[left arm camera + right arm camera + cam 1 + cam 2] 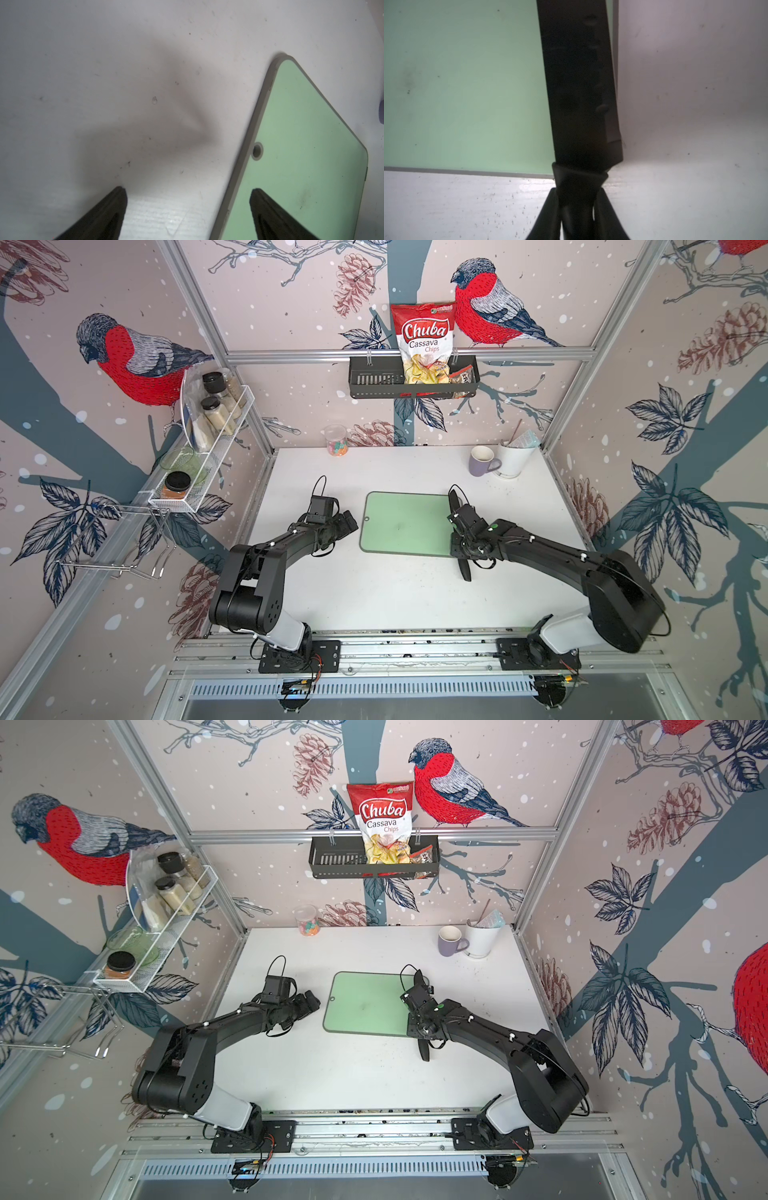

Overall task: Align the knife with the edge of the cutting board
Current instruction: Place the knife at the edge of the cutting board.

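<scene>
Looks like the placing step. Can see the right end effector (578, 191) clenched on the handle of the knife (577, 83), holding it along the right short edge of the cutting board (405, 522). Going by the right wrist view, shows the blade sitting over the green just inside the grey rim, nearly parallel to it but a touch skewed. Only a sliver of rim peeking out beside the far part of the blade, none closer to the handle. Both top views put the tip close to the far right corner and the handle poking out past the near edge over the counter (374, 597). Can't tell whether it's resting on the board or hovering just above.

Left end effector (187, 193) released, spread wide, holding nothing, parked just off the board's left short end near the little hole (257, 150).

Guessing nearly done. Next up, probably: swing the handle a hair to square the blade with the rim, set it flat, then let go and back straight off so as not to drag it crooked.
</scene>
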Motion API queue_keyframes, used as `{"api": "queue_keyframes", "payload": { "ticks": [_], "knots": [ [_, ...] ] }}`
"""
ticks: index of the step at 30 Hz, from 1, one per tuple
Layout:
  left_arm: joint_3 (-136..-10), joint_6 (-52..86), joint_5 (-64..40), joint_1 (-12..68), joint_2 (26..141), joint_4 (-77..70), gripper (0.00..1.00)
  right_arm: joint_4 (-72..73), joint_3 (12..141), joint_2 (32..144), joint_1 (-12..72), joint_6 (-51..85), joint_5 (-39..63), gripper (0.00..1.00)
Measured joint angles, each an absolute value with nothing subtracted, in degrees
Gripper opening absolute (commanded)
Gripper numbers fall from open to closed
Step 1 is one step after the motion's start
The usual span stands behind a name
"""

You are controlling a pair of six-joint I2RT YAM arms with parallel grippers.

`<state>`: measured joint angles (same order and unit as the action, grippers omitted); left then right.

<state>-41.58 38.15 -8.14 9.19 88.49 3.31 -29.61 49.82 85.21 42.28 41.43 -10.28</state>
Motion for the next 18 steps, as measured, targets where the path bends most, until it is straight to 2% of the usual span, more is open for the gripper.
{"api": "queue_keyframes", "payload": {
  "ticks": [8, 18],
  "knots": [
    [-41.56, 38.13, -7.33, 9.19, 88.2, 4.43, 0.94, -28.36, 48.6, 87.83, 46.52, 48.56, -13.5, 0.0],
    [-41.65, 38.09, -7.03, 9.19, 88.42, 4.47, 0.95, -27.51, 47.55, 90.28, 46.76, 52.34, -15.0, 0.0]
  ]
}}
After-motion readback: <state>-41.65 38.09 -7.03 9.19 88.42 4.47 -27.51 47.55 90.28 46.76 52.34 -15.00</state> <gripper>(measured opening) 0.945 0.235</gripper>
